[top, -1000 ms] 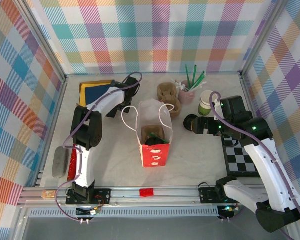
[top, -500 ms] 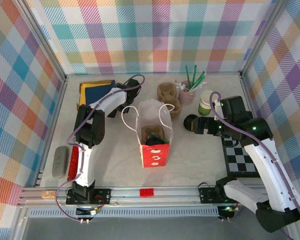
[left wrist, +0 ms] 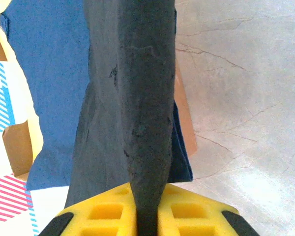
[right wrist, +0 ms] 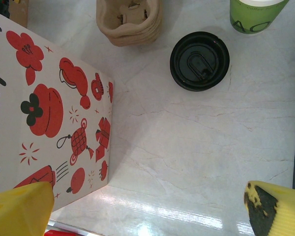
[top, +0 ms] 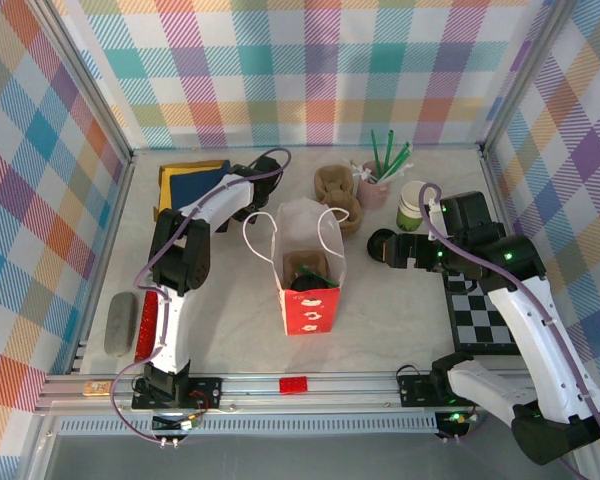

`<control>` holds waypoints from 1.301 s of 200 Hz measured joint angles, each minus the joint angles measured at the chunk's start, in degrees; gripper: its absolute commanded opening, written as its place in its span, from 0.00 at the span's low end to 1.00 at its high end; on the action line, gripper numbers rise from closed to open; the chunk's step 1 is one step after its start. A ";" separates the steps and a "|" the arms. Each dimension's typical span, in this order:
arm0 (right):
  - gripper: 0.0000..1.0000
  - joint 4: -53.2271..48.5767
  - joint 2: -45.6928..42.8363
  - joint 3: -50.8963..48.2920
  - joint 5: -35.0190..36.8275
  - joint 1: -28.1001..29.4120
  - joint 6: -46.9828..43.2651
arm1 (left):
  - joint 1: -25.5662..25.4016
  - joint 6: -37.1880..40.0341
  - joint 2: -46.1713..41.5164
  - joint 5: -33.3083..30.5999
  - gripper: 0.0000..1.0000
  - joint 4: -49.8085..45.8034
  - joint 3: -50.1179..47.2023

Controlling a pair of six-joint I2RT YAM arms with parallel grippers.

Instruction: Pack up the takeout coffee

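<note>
Marble tabletop (top: pixel 240 310): left jaws together, right jaws wide.

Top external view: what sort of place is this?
Probably a robot test cell staged as a takeout counter: plaid walls, a printed paper bag and a cardboard cup carrier.

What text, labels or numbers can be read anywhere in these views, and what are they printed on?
"every": black lettering on the white paper bag, right wrist view; the letters beside it are cut off by the frame edge.
"Coffee": small print on the light-green cup; the rest is blurred and the larger letters are cut off.
takeout coffee: moulded marks on its lid, unreadable.
</note>
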 measured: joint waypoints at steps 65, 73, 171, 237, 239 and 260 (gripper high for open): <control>0.99 0.00 -0.02 0.00 0.00 0.00 0.00 | 0.00 0.02 -0.24 -0.39 0.12 -0.24 0.02; 0.99 0.00 -0.02 0.00 0.00 0.00 0.00 | 0.00 0.04 -0.42 -0.39 0.12 -0.42 0.02; 0.99 -0.02 -0.57 0.02 0.00 0.00 -0.02 | 0.00 0.22 -4.96 -0.39 0.08 -3.17 1.86; 0.99 -0.07 -1.36 0.04 0.02 0.00 -0.02 | 0.04 -0.09 -9.11 1.64 0.05 -6.29 4.66; 0.99 -0.07 -1.40 0.04 0.00 0.00 -0.02 | 0.07 -0.15 -9.35 1.84 0.05 -6.43 4.83; 0.99 -0.13 -1.57 0.26 0.02 0.00 -0.02 | 0.33 -0.68 -11.45 3.82 0.04 -8.13 7.37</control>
